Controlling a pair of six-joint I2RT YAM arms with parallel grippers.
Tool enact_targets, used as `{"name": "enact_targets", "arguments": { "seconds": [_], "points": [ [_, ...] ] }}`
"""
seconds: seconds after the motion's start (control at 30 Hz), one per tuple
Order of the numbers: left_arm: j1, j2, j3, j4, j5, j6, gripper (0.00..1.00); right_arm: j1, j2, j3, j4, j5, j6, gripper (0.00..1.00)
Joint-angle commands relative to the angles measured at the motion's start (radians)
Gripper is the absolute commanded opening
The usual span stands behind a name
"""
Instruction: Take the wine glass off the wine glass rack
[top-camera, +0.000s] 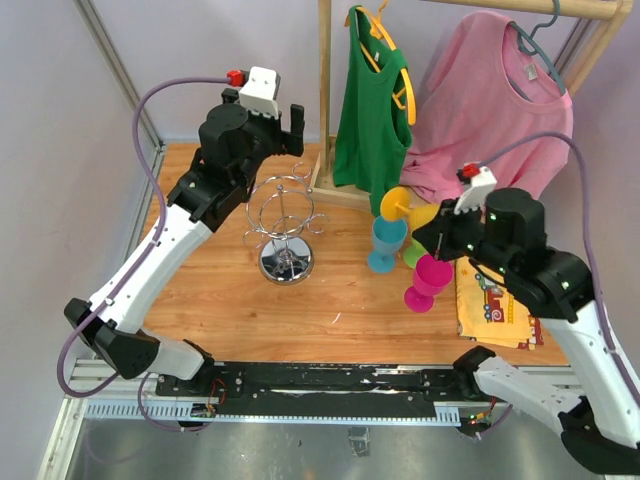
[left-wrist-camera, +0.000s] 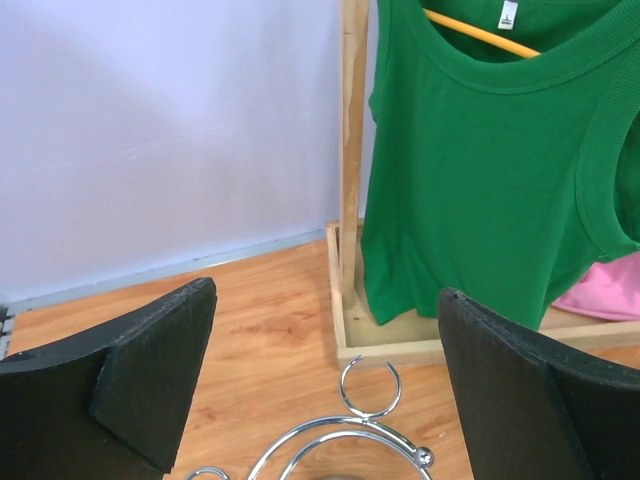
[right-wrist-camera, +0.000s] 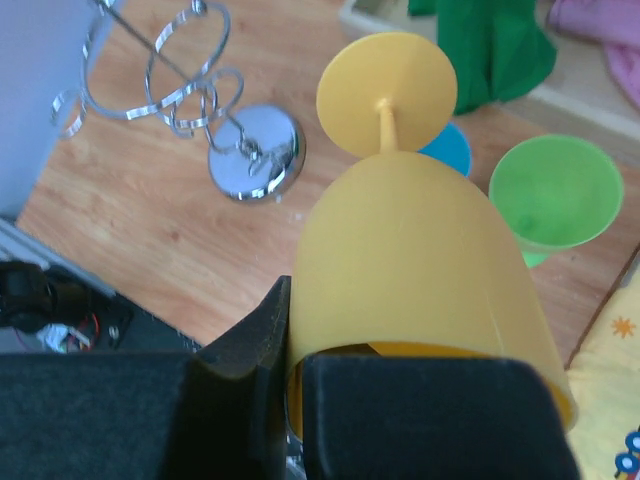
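While left gripper (left-wrist-camera: 328, 340) gapes over rack (top-camera: 286, 260), right gripper (right-wrist-camera: 300, 365) pinches yellow glass (right-wrist-camera: 420, 260) (tipped).

Table (top-camera: 230, 300) bare left of rack (top-camera: 286, 262); glasses (top-camera: 386, 245) crowd right.

The top view looks down over the whole counter (top-camera: 330, 300) from behind; both closer wrist views share the wine glass rack (top-camera: 286, 262).

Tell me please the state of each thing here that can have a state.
rack, upright, no glass on it.
left hand, open, holds nothing.
right hand, shut on the yellow glass.
yellow glass, held at its rim, tilted, off the rack.
blue glass, stands on the table.
pink glass, stands on the table.
green shirt, hanging.
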Motion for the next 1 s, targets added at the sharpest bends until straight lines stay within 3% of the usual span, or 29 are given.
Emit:
{"name": "enact_targets", "arguments": {
  "seconds": [0.0, 0.33, 0.57, 0.97],
  "points": [
    [-0.001, 0.005, 0.019, -0.021, -0.076, -0.002, 0.97, 0.134, 0.094, 0.09, -0.187, 0.114, -0.038, 0.01],
    [0.003, 0.016, 0.024, -0.045, -0.117, -0.014, 0.96, 0.452, 0.353, 0.219, -0.427, 0.398, -0.01, 0.01],
    [0.004, 0.02, 0.018, -0.052, -0.114, -0.02, 0.96, 0.469, 0.417, 0.179, -0.472, 0.377, -0.023, 0.01],
    [0.004, 0.019, -0.002, -0.057, -0.109, -0.013, 0.95, 0.449, 0.466, 0.084, -0.409, 0.225, -0.089, 0.01]
  ]
}}
